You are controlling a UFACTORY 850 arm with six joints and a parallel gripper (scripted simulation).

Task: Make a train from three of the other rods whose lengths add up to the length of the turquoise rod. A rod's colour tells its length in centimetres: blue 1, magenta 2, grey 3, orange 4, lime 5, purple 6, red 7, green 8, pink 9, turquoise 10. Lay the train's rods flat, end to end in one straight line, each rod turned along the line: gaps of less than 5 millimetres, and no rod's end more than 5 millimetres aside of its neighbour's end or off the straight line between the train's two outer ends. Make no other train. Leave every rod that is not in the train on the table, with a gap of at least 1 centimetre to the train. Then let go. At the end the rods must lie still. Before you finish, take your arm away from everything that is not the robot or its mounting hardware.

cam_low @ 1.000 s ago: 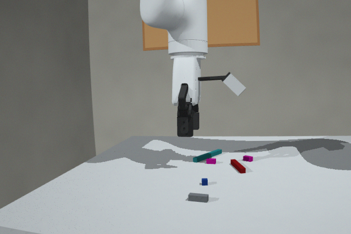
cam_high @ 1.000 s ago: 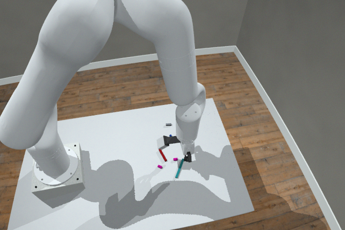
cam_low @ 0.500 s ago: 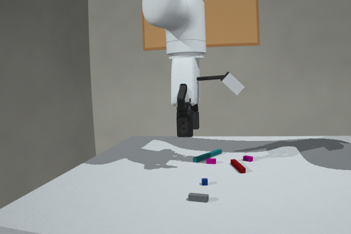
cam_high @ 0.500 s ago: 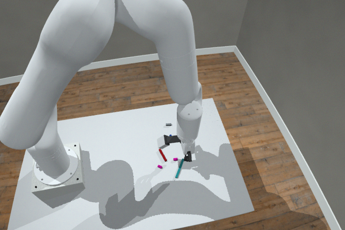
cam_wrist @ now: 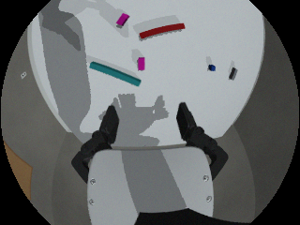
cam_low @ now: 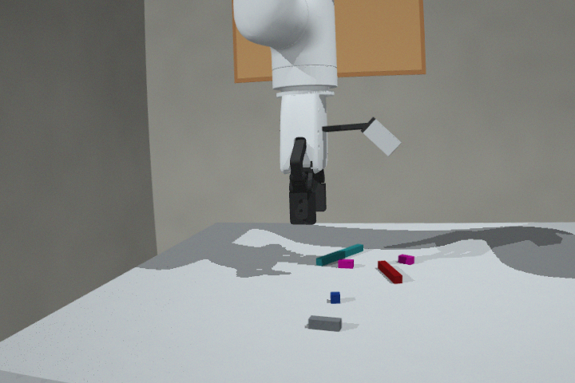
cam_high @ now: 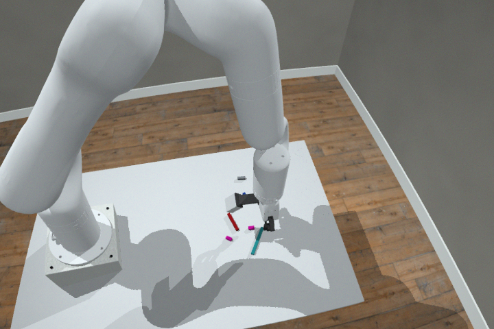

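The turquoise rod point(cam_high: 256, 241) lies flat on the white table; it also shows in the exterior view point(cam_low: 339, 254) and in the wrist view point(cam_wrist: 114, 73). A red rod point(cam_high: 232, 221) point(cam_low: 390, 271) point(cam_wrist: 161, 30) lies beside it. One magenta rod point(cam_high: 251, 227) point(cam_low: 345, 263) point(cam_wrist: 142, 63) lies close to the turquoise rod, a second magenta rod point(cam_high: 228, 238) point(cam_low: 406, 258) point(cam_wrist: 123, 21) lies apart. A blue rod point(cam_low: 335, 296) point(cam_wrist: 212, 67) and a grey rod point(cam_high: 241, 177) point(cam_low: 324, 322) point(cam_wrist: 232, 73) lie farther off. My gripper point(cam_high: 269, 224) point(cam_low: 303, 207) point(cam_wrist: 146, 111) is open and empty, hovering above the table near the turquoise rod's end.
The arm's base point(cam_high: 82, 248) stands on the table's left part. The wrist camera bracket point(cam_high: 244, 199) point(cam_low: 378, 135) sticks out from the wrist. A wooden floor with a white kerb surrounds the table.
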